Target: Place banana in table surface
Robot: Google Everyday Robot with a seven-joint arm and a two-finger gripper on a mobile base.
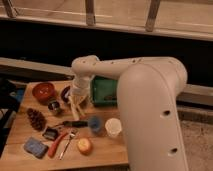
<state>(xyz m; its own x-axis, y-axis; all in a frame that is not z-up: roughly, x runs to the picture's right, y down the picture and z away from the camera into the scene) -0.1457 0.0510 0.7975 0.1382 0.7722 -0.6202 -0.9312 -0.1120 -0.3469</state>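
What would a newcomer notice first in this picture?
The big white arm fills the right half and reaches left over the table. Its gripper hangs above the table's middle, beside the green tray. A red bowl sits at the back left, an orange fruit near the front edge.

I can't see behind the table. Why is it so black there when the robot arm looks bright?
Camera view: light seems to come from above and hits the white arm and the wooden table surface, so they look bright. The wall behind the table gets little light and reads black. Camera view: the gripper hangs over the table's back part, beside the green tray.
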